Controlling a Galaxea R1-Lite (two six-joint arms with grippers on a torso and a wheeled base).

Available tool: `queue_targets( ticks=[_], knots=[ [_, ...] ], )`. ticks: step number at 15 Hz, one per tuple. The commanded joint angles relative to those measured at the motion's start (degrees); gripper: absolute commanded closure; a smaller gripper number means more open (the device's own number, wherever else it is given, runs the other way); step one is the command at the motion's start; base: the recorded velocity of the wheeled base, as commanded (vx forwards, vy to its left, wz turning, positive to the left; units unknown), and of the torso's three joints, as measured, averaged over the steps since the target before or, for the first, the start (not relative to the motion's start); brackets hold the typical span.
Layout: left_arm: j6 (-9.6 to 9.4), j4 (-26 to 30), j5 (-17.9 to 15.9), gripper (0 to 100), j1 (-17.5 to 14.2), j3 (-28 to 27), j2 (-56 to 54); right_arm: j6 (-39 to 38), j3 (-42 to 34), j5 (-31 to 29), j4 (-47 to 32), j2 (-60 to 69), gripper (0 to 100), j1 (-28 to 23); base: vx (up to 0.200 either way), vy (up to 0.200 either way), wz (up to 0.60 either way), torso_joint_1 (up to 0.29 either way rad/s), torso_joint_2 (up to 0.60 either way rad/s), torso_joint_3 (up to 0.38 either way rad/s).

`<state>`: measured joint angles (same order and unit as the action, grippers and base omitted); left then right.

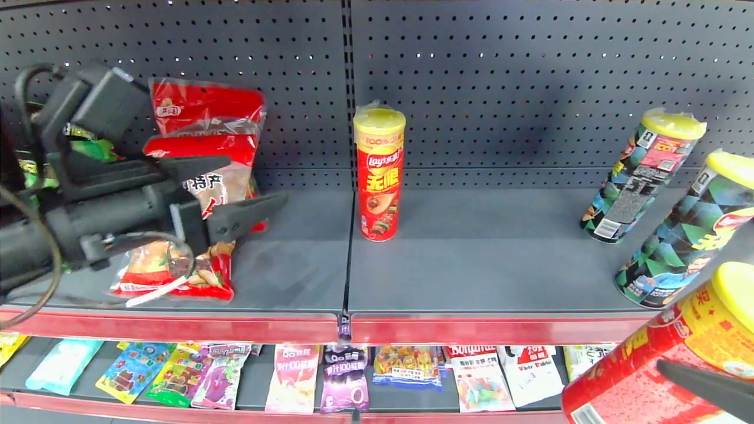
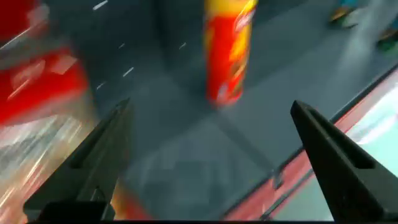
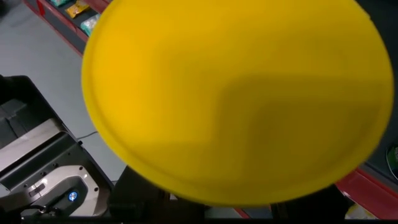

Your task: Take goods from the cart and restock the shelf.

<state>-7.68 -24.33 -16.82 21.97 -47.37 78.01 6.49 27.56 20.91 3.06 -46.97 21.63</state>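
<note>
Grey shelf point(image 1: 471, 265), red chip can point(image 1: 636, 377) clasped in right hand point(image 1: 695, 377)

Grey shelf point(image 1: 471, 265): red snack bags point(image 1: 206, 106) left, red can point(image 1: 379, 174) centre, two dark cans point(image 1: 642, 176) right

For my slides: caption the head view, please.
Open left gripper by snack bags on the shelf; right gripper holds a red chip can.
</note>
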Motion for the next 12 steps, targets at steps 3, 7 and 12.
queue_targets(
  ticks=[3, 7, 12],
  knots=[
    [0.82, -1.9, -4.4, 0, 1.9, -14.3, 18.1, 0.0, -0.2, -0.1, 0.0, 0.1, 100, -0.1, 0.0, 0.0, 0.0, 0.0, 0.0, 0.0],
    [0.74, -4.5, -4.6, 0, 2.3, -18.6, 24.0, -0.1, -0.4, -0.2, 0.0, 0.4, 100, -0.2, 0.0, 0.0, 0.0, 0.0, 0.0, 0.0],
    [0.74, -4.1, -4.8, 0, 4.0, -25.5, 29.5, -0.2, -0.6, -0.2, -0.1, 0.6, 100, -0.4, 0.0, 0.0, 0.0, 0.0, 0.0, 0.0]
  ],
)
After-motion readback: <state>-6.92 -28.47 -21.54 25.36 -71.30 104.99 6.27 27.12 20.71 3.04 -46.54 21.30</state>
